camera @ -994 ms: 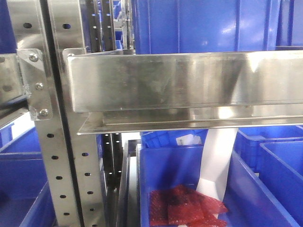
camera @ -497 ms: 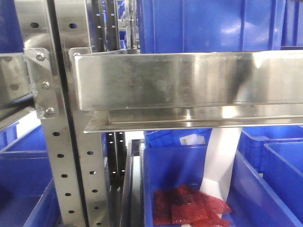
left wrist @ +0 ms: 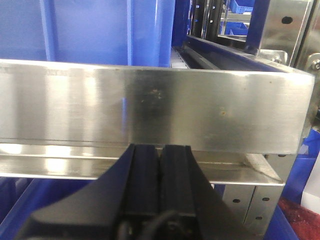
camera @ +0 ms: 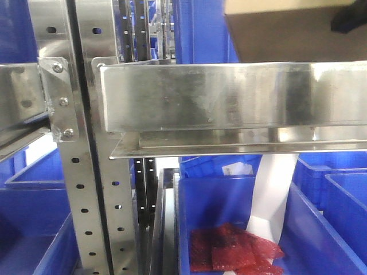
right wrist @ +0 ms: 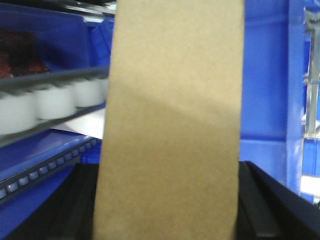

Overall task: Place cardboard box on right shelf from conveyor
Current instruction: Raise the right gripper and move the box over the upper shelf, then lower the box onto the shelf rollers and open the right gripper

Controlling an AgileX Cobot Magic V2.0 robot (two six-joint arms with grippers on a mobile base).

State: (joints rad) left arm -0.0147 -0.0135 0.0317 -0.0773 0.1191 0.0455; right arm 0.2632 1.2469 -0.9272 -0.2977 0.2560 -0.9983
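Note:
The cardboard box (camera: 275, 34), plain tan, hangs at the top right of the front view, above and behind the tall front lip of the right shelf (camera: 229, 94). A dark part of my right arm (camera: 351, 17) shows at its right end. In the right wrist view the cardboard box (right wrist: 170, 125) fills the middle, and my right gripper (right wrist: 167, 205) is shut on it, with black fingers (right wrist: 257, 205) on both sides. My left gripper (left wrist: 160, 167) is shut and empty, close in front of a steel shelf lip (left wrist: 150, 110). The conveyor shows at the left of the right wrist view.
Perforated steel uprights (camera: 86, 172) stand left of the right shelf, with another steel shelf (camera: 17, 97) bolted beyond them. Blue bins (camera: 200, 28) sit behind the lip. Below, a blue bin (camera: 223, 200) holds red packets (camera: 235, 249). White rollers (right wrist: 50, 102) run left of the box.
The shelf and uprights have shifted rightward in the front view. The cardboard box, unseen earlier, now shows at the top right above the shelf lip.

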